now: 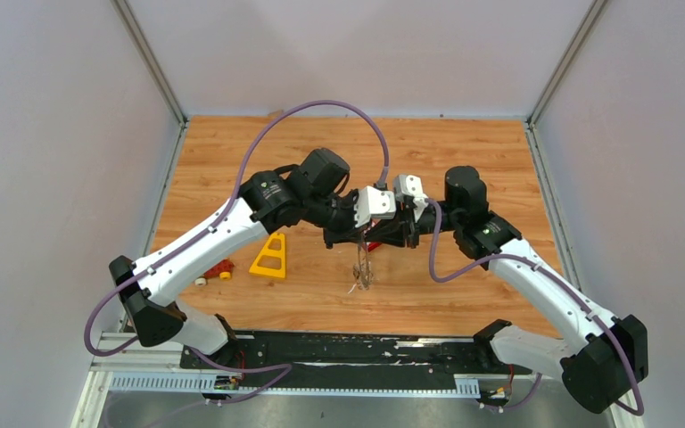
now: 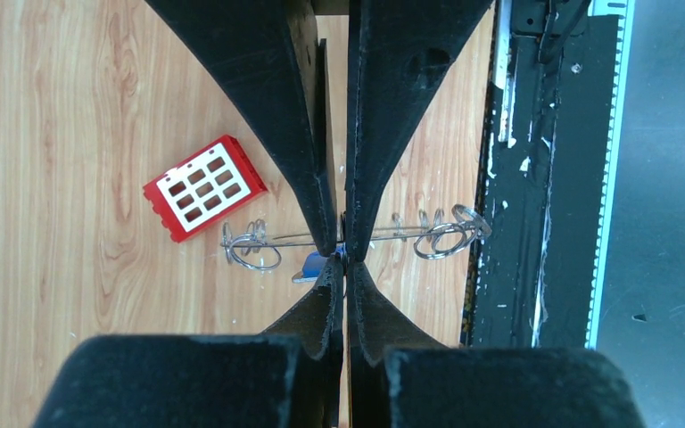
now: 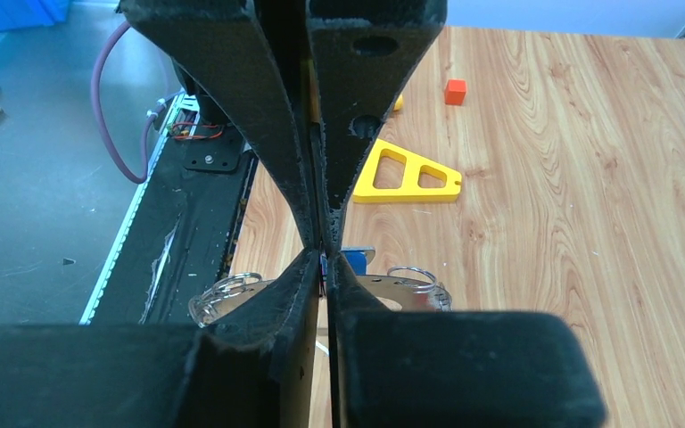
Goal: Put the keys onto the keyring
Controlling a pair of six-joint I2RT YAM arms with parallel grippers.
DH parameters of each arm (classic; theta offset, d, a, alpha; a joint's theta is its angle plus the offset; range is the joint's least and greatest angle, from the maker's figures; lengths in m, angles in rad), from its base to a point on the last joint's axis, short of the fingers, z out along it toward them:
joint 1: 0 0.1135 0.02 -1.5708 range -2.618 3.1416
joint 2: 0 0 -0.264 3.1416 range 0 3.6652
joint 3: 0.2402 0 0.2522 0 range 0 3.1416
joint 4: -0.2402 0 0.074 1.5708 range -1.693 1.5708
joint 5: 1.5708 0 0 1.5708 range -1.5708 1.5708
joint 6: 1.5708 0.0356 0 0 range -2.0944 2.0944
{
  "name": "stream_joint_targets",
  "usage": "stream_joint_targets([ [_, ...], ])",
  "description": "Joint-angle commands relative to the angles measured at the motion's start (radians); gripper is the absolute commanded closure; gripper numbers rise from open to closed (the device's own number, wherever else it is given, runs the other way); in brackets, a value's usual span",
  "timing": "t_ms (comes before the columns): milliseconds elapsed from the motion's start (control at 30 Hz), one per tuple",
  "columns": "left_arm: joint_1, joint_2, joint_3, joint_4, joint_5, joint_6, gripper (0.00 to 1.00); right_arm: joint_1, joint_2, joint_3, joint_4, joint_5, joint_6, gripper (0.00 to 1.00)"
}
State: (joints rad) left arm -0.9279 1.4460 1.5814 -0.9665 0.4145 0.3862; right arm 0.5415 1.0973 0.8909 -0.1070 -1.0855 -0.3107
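Note:
My two grippers meet tip to tip above the middle of the wooden table. The left gripper (image 1: 358, 237) (image 2: 344, 267) is shut, and a small blue-headed key (image 2: 317, 266) (image 3: 354, 259) sticks out beside its tips, apparently pinched there. The right gripper (image 1: 376, 237) (image 3: 324, 260) is closed to a thin slit across the wire of the keyring (image 2: 446, 239) (image 3: 232, 290). That keyring (image 1: 363, 272) hangs edge-on below both grippers, with small silvery rings at each end. Where key and ring meet is hidden by the fingers.
A red block with white squares (image 2: 203, 187) lies on the table under the grippers. The yellow triangular frame (image 1: 270, 257) (image 3: 406, 174) and small red and orange bits (image 1: 220, 269) lie to the left. The black base strip (image 1: 348, 349) runs along the near edge.

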Motion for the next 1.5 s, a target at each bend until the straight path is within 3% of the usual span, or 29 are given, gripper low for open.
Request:
stream_joint_targets([
  [0, -0.005, -0.01, 0.024, 0.05, 0.036, -0.024, 1.0, 0.009, 0.011, 0.013, 0.035, 0.002, 0.009, 0.95],
  [167, -0.002, -0.036, -0.005, 0.083, 0.04, -0.014, 1.0, 0.008, 0.006, 0.03, 0.019, 0.024, 0.009, 1.0],
  [200, 0.003, -0.048, -0.021, 0.1, 0.047, -0.01, 0.96, 0.003, 0.002, 0.036, 0.017, 0.026, 0.01, 1.0],
  [300, 0.038, -0.111, -0.09, 0.184, 0.094, -0.012, 0.7, -0.014, -0.002, 0.061, 0.02, 0.02, 0.026, 1.0],
  [400, 0.076, -0.188, -0.177, 0.293, 0.126, 0.007, 0.54, -0.04, 0.001, 0.074, 0.059, -0.007, 0.087, 1.0],
  [533, 0.086, -0.283, -0.297, 0.454, 0.134, 0.07, 0.45, -0.067, 0.014, 0.069, 0.166, -0.049, 0.197, 1.0],
  [700, 0.086, -0.33, -0.385, 0.595, 0.149, 0.14, 0.44, -0.073, 0.022, 0.044, 0.267, -0.064, 0.298, 1.0],
  [933, 0.086, -0.293, -0.397, 0.675, 0.168, 0.096, 0.47, -0.089, 0.036, 0.005, 0.446, -0.098, 0.455, 1.0],
  [1233, 0.089, -0.313, -0.435, 0.728, 0.168, 0.023, 0.62, -0.104, 0.021, -0.034, 0.532, -0.109, 0.509, 1.0],
  [1467, 0.109, -0.326, -0.464, 0.754, 0.176, -0.022, 0.63, -0.115, 0.016, -0.048, 0.578, -0.119, 0.545, 1.0],
])
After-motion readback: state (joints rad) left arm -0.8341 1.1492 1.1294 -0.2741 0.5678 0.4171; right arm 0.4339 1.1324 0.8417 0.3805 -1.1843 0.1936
